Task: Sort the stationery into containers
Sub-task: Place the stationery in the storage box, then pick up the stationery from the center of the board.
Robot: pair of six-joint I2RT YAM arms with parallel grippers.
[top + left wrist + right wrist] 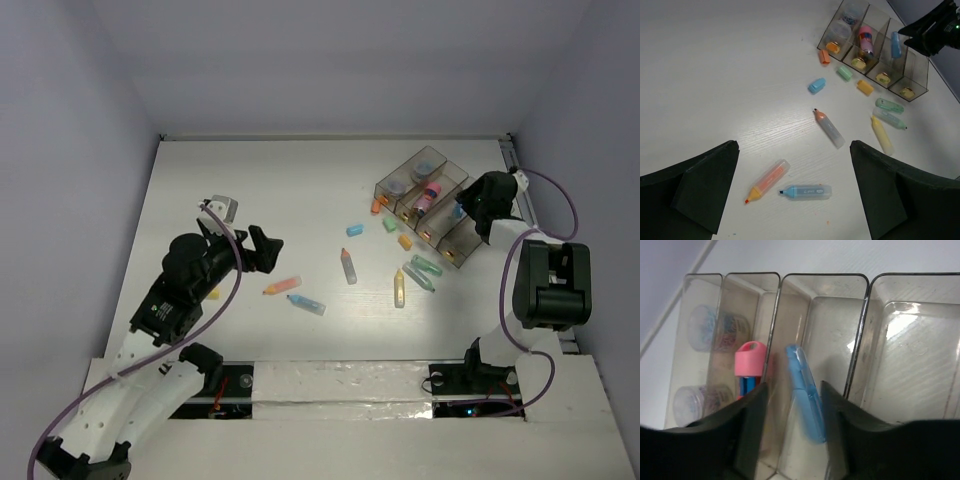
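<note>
While right claw [793,386] hangs over tray [862,315], jaws apart, blue marker [805,390] leans loose between them. It sits in compartment beside pink marker [749,365], gap showing at one finger. Step in hand: drop-off, nearly done by my judgement. Left claw [794,145] gapes wide, empty, above orange marker [768,180] on table [250,180]. Next: lift right claw straight up, clear of dividers; left descends, centred on orange marker.

Soft, even overhead light; the white table [250,190] is bright, shadows beside the tray [383,187] faint. In the right wrist view glare whitens the tray's rightmost compartment; its leftmost looks hazy.
</note>
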